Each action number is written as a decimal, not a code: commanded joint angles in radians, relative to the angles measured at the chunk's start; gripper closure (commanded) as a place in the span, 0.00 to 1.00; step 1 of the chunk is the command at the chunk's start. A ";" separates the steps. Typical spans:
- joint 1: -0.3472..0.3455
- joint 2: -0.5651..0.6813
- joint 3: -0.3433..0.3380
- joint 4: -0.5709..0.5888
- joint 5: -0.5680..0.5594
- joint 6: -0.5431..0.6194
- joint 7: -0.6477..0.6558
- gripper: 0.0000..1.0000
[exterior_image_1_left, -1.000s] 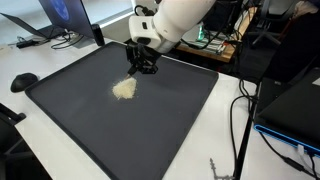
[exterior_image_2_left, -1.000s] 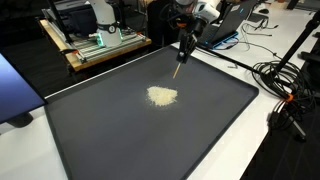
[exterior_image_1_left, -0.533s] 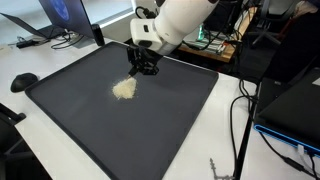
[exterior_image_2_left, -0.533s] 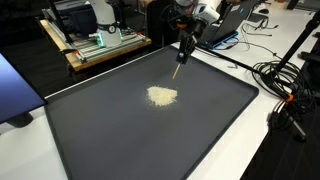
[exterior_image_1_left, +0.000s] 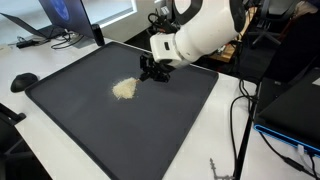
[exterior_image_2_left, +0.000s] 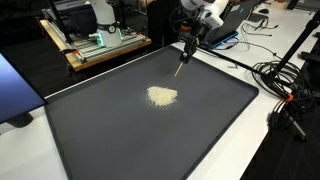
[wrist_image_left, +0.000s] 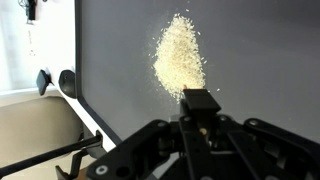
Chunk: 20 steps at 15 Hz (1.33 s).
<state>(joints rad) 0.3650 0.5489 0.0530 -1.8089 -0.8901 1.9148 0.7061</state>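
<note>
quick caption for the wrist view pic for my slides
Closed gripper holds a slim tool beside a pale granular pile on a dark mat.

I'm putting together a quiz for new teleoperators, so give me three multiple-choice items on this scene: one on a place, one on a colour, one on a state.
1. Where does the pile of grains lie?
A. On the dark mat, near its middle
B. On the white table beside it
C. In a wooden crate

2. What colour is the pile of grains?
A. Red
B. Pale cream
C. Blue

3. How does the pincer stand?
A. Wide open and empty
B. Shut on a thin stick
C. Out of every view

Answers:
1 A, since both exterior views show the pile ringed by dark mat on all sides.
2 B, as it shows light cream against the dark surface in the wrist view too.
3 B, because the stick hangs down from between its closed fingers.
</note>
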 joint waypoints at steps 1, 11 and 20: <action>0.043 0.094 0.006 0.107 -0.043 -0.105 0.010 0.97; 0.042 0.199 0.017 0.219 -0.057 -0.162 -0.036 0.97; -0.127 0.032 0.031 0.051 0.035 0.197 -0.114 0.97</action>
<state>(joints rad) 0.3067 0.6765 0.0670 -1.6512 -0.9074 1.9873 0.6350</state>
